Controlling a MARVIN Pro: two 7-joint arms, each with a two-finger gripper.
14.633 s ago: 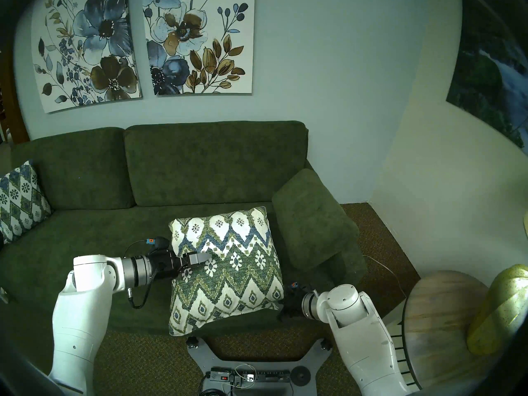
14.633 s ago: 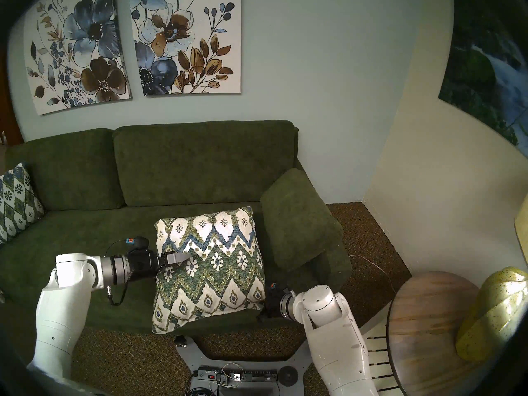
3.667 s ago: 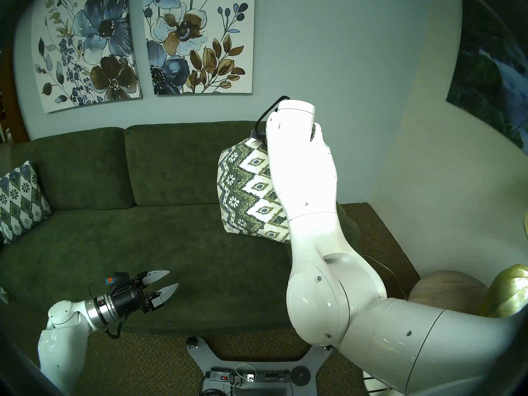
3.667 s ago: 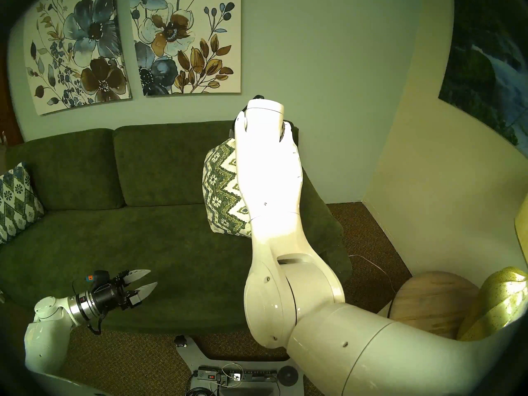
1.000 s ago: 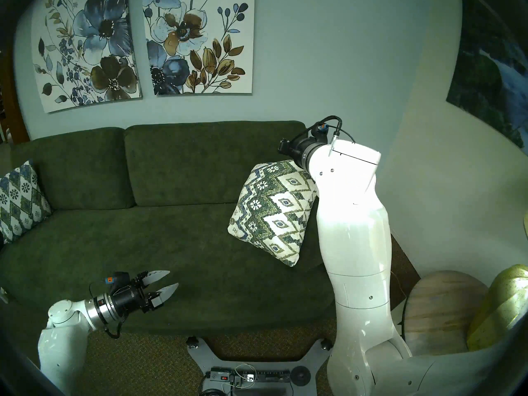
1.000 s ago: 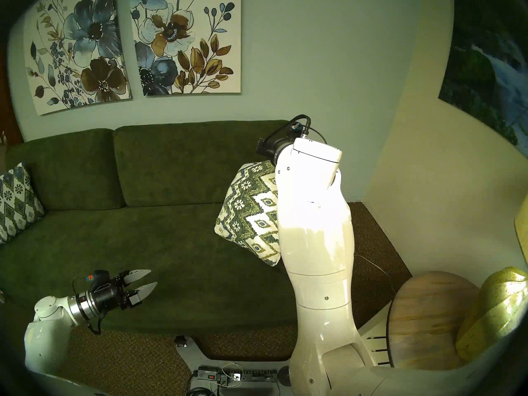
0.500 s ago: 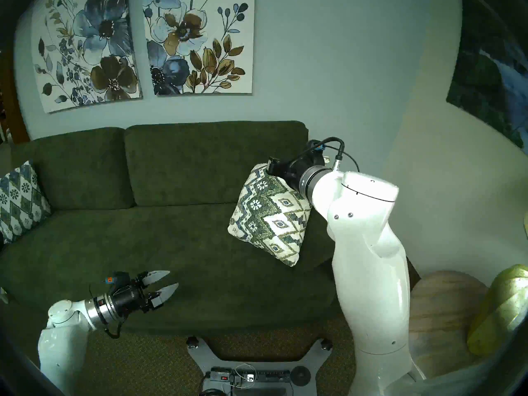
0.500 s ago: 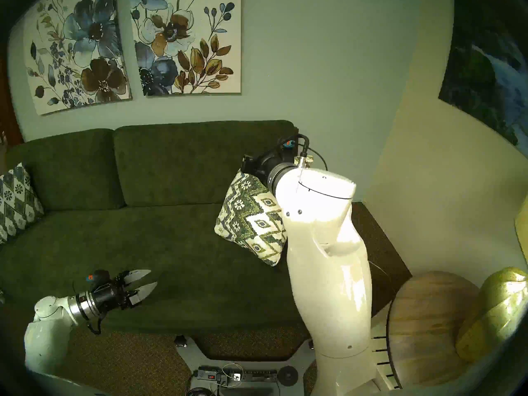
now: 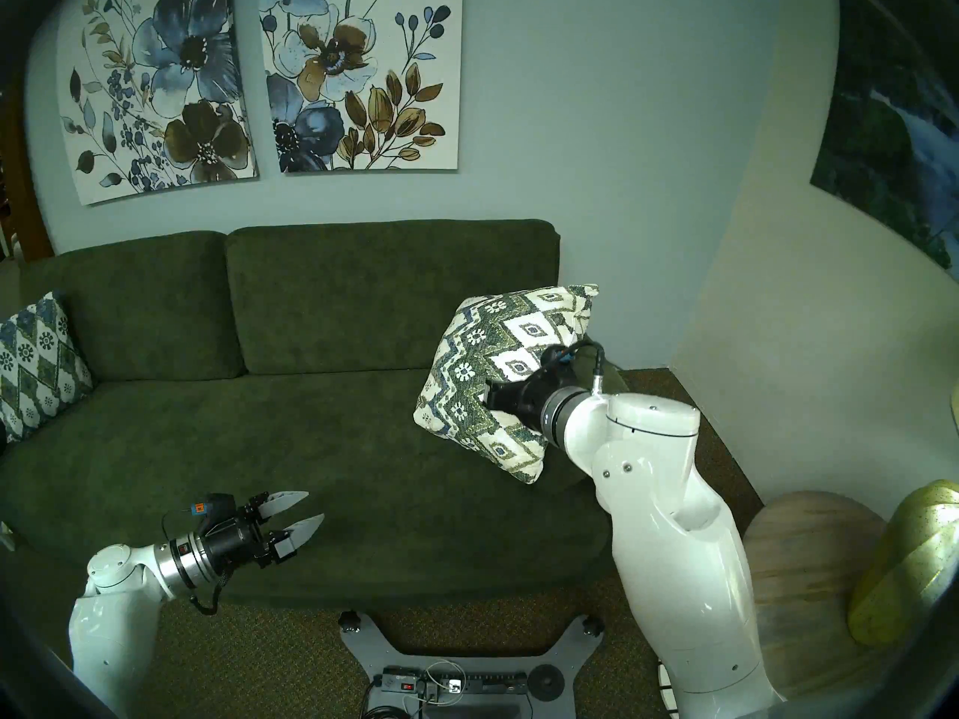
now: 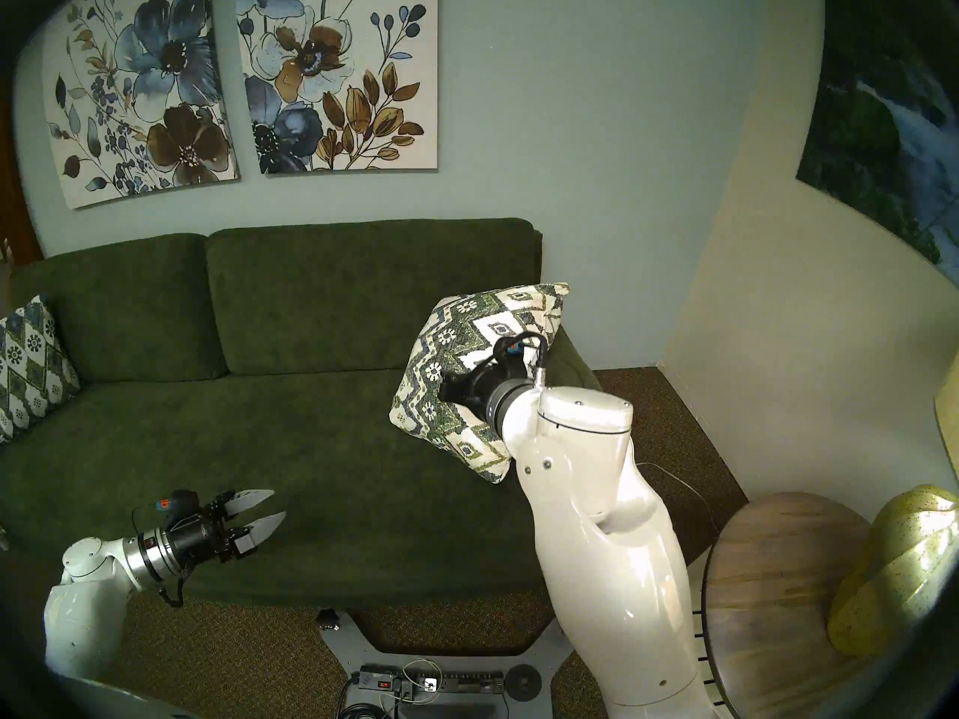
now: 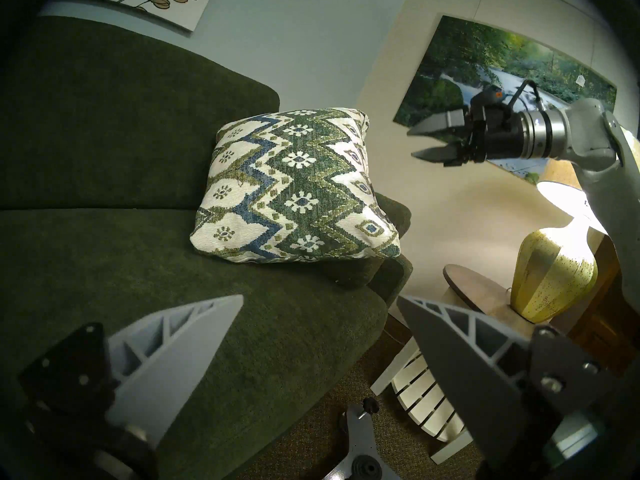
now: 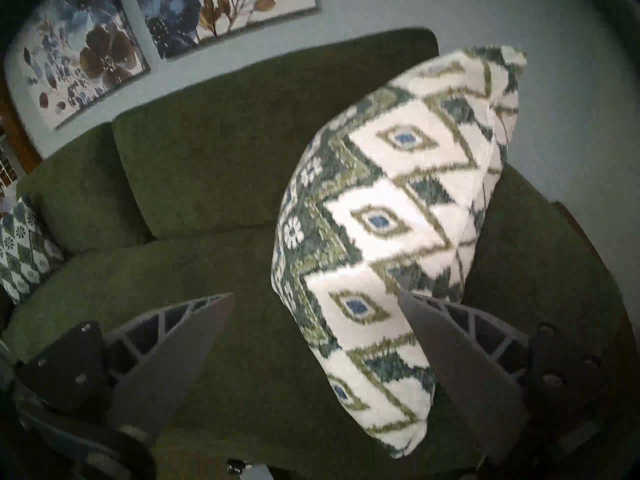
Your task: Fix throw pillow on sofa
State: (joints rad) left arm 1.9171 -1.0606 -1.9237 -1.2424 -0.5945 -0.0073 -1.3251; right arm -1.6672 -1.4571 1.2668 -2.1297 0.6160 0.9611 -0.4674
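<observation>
throw pillow (image 9: 498,360): propped on sofa (image 9: 290,432) right armrest | right gripper (image 11: 420,142): jaws apart, empty, before pillow | left gripper (image 9: 303,510): jaws apart, empty, near-left | second pillow (image 9: 36,365): far left | lamp (image 9: 903,562): right

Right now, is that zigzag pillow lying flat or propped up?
Propped up: the throw pillow stands on edge, leaning against the sofa's armrest.
</observation>
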